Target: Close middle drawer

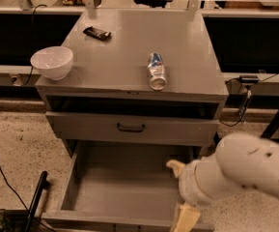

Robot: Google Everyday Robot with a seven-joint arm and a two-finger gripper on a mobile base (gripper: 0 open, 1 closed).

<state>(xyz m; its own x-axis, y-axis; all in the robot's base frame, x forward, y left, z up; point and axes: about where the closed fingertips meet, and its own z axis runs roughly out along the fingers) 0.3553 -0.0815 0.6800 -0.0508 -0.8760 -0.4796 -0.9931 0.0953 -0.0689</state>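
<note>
The grey cabinet [129,57] has its middle drawer [124,187] pulled far out; the wide tray is empty and its low front panel [105,221] lies at the bottom edge of the view. Above it is the taller top drawer front [81,127] with a dark bar handle [131,127]. My gripper [179,193] is at the drawer's right front corner, over the tray. Its cream fingers [174,166] are spread apart and hold nothing. My white arm [245,170] fills the lower right and hides the drawer's right side.
On the cabinet top are a white bowl [52,62] at the left edge, a can [157,70] lying on its side, and a dark wrapped bar [97,33]. A black pole [35,202] and a cable [1,173] lie on the floor to the left.
</note>
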